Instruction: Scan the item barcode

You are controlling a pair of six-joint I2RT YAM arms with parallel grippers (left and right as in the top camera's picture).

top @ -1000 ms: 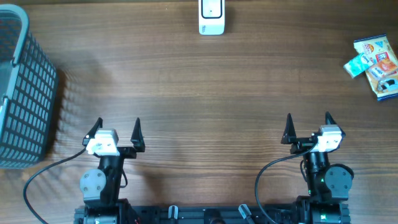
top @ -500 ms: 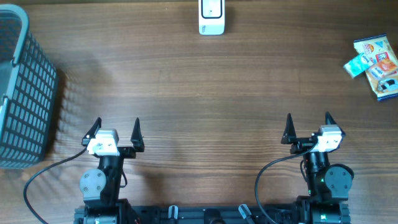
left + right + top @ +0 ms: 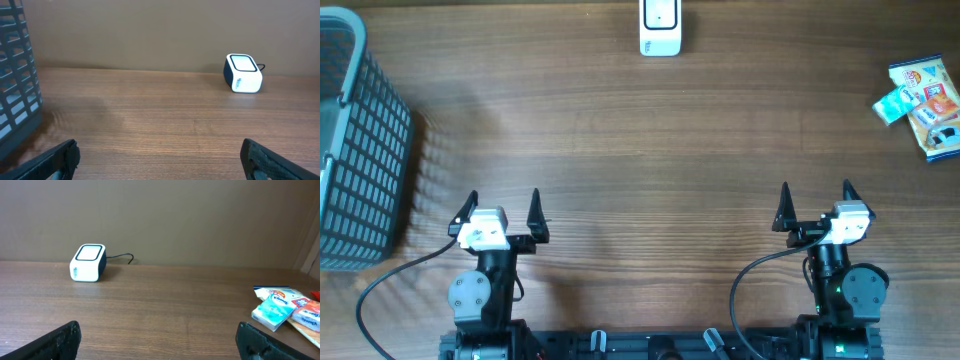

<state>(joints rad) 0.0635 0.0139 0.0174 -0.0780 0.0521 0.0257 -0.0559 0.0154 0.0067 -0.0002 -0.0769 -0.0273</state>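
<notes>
Wood table (image 3: pixel 640 150): we logged a white scanner (image 3: pixel 660 28) at its far edge.
Packets (image 3: pixel 930 100): far right.
Left gripper (image 3: pixel 503 196): fingers spread apart.
Right gripper (image 3: pixel 816 187): fingers spread apart.

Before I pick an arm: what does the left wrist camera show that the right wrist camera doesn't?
Only the left wrist view: the grey basket at its left edge. Only the right wrist view: the small packets lying at the far right. Both: the white scanner standing at the back of the wooden table.
</notes>
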